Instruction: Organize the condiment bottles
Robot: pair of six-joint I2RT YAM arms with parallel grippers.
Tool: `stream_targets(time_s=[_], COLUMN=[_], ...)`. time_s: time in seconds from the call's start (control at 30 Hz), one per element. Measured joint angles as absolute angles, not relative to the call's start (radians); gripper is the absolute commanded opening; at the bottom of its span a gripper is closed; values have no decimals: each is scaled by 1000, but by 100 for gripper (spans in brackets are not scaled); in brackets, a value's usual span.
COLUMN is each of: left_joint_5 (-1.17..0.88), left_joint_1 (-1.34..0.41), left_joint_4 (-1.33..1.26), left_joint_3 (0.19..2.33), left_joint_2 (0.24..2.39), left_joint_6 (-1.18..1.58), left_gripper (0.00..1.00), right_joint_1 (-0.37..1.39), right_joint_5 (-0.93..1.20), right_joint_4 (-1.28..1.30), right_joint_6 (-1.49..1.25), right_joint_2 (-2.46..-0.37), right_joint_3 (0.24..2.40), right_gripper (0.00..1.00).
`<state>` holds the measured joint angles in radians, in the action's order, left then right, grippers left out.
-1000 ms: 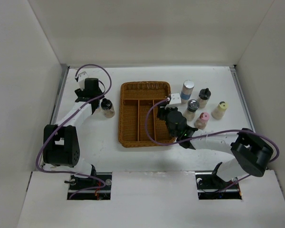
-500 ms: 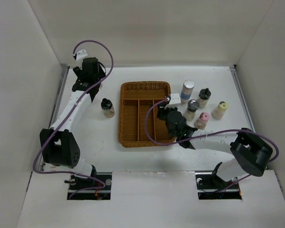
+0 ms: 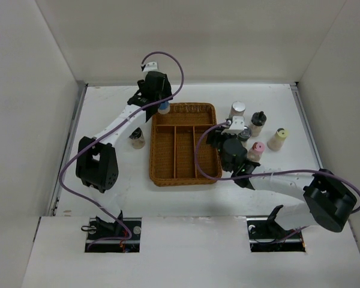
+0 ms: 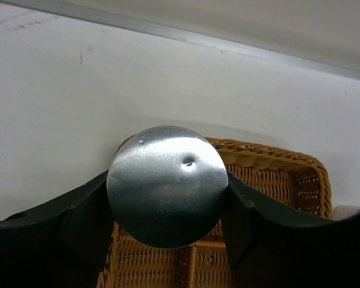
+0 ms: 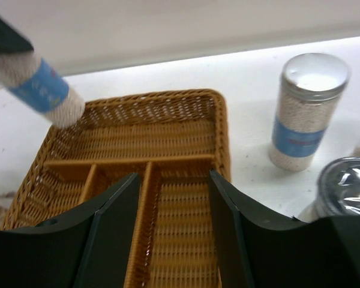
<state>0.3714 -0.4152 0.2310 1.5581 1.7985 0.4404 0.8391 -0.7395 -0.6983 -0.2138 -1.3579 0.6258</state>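
Note:
My left gripper [image 3: 161,103] is shut on a silver-capped, blue-labelled bottle [image 3: 163,109] and holds it over the far left corner of the wicker tray [image 3: 183,107]. In the left wrist view its silver cap [image 4: 167,186] fills the gap between the fingers. My right gripper [image 3: 219,141] is open and empty over the tray's right compartment [image 5: 186,240]. A second silver-capped blue bottle [image 3: 237,111], a dark-lidded one [image 3: 258,122], a cream-capped one [image 3: 278,138], a pink-capped one [image 3: 255,150] and a metal-lidded jar [image 5: 347,183] stand right of the tray. A dark-lidded bottle [image 3: 137,138] stands left of it.
The tray has one long compartment across the far end and three narrow ones running towards me. White walls close in the table at the back and both sides. The right arm's purple cable [image 3: 198,162] loops over the tray's right side.
My left arm has swung from beside the dark-lidded bottle, past the far left corner of the table, to the tray's far left corner, now with a silver-capped bottle. My right gripper has shifted slightly right.

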Motion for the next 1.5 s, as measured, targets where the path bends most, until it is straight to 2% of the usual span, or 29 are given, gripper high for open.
stream_targets(time_s=[0.33,0.6,0.7,0.77,0.87,0.9,1.2,1.33,1.5], left_joint_5=[363,363,368,366,367,369,419,422,424], left_joint_1=[-431,-442,-446,-450,-451,-453,-452,-443,-427], left_joint_4=[199,154,130,110,91,85,62,45,-4], left_joint_3=[1549,1436,1409,1401,1391,1390,1388,1360,1282], left_joint_2=[1845,1860,1867,1867,1868,1868,1830,1750,1557], left_joint_6=[440,441,441,443,448,448,444,442,442], left_gripper=[37,42,55,71,88,98,100,100,100], right_joint_1=[804,799,799,799,799,799,799,799,799], right_joint_5=[-729,-726,-725,-725,-725,-725,-722,-720,-717], right_joint_4=[-704,-707,-708,-708,-708,-708,-708,-708,-706], right_joint_6=[-264,-267,-268,-269,-270,-270,-270,-270,-270], right_joint_2=[-1336,-1336,-1336,-1336,-1336,-1336,-1336,-1335,-1321], right_joint_3=[599,593,593,593,593,593,592,591,590], right_gripper=[58,62,64,67,72,74,75,70,39])
